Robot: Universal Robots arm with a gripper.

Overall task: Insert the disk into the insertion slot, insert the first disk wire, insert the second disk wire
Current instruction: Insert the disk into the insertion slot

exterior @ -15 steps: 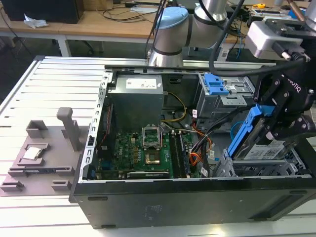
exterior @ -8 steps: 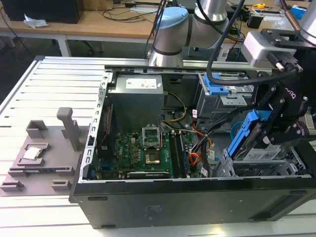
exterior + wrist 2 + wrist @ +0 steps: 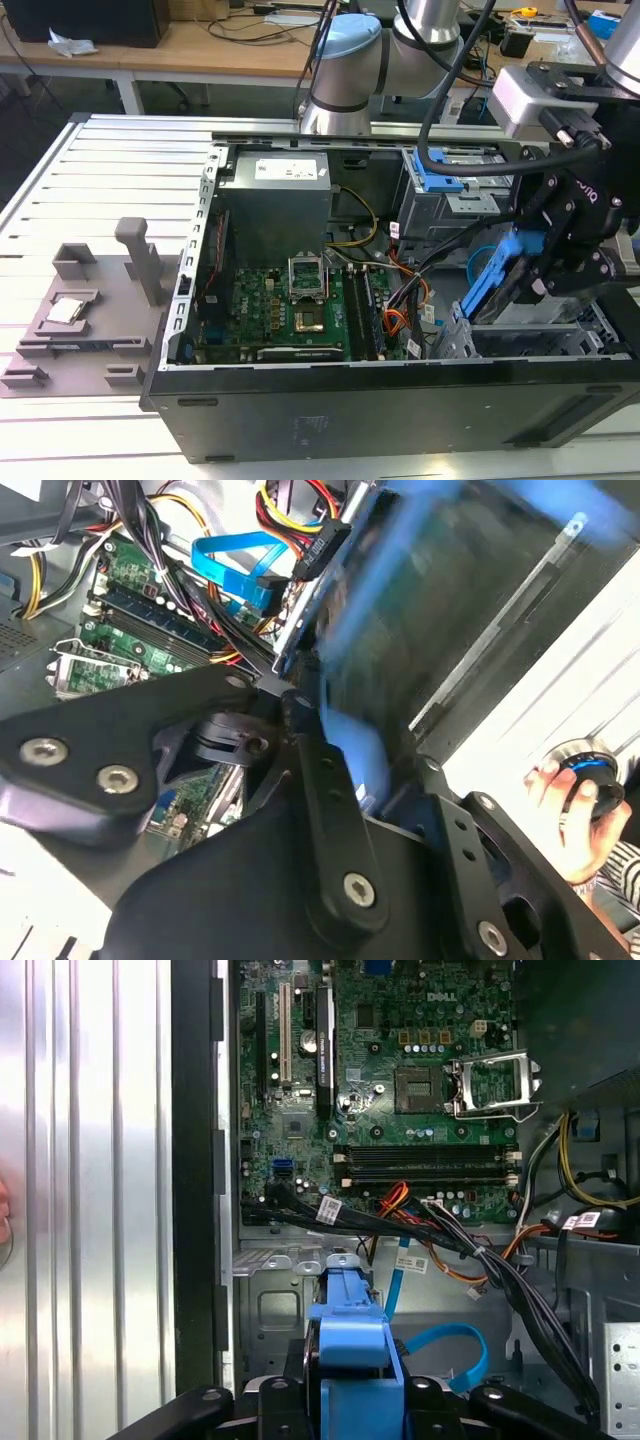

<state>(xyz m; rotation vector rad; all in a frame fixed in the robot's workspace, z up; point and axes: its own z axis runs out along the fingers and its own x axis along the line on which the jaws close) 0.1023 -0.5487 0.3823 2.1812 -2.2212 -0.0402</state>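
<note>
- You are looking at the disk (image 3: 497, 280) tilted just above the insertion slot (image 3: 520, 342), not yet inside it.
- The gripper (image 3: 535, 275) is part open at the disk's blue carrier.
- The motherboard (image 3: 300, 310) is lying beside the insertion slot, toward the exterior view's left.

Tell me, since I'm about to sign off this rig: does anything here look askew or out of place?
The disk is steeply tilted and loose at the end effector, over the slot cage and not lying in it. The CPU socket also stands open.
</note>
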